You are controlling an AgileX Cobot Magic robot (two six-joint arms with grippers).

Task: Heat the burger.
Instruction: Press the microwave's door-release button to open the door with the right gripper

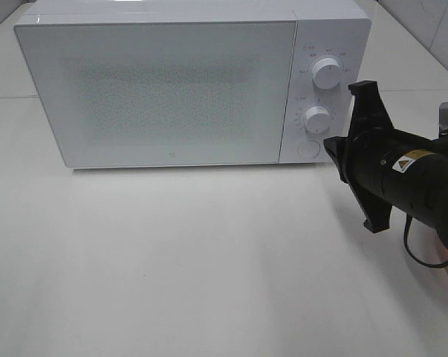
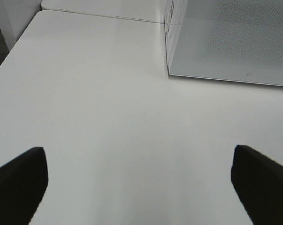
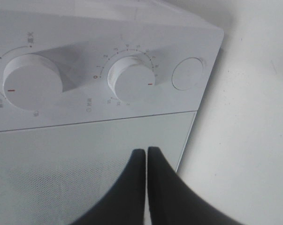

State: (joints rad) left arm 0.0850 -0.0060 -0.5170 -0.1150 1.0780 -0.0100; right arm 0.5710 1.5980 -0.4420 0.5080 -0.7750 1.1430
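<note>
The right claw (image 3: 147,151) was seen pressed fully shut, its two black fingers touching along their length, with nothing gripped between them. Close ahead of its tips, the front of a white microwave (image 1: 164,89) was shown, with its frosted door (image 3: 61,159) closed. Whether the claw touched the microwave could not be told. On the control panel near the claw a round button (image 3: 188,73) was seen, then a numbered dial (image 3: 131,77), and a second dial (image 3: 32,80) farthest from it. The left claw (image 2: 137,149) was shown spread wide with nothing in it, over the white desk (image 2: 108,93), and the microwave's corner lay well ahead of it. The burger could not be seen in any view.
</note>
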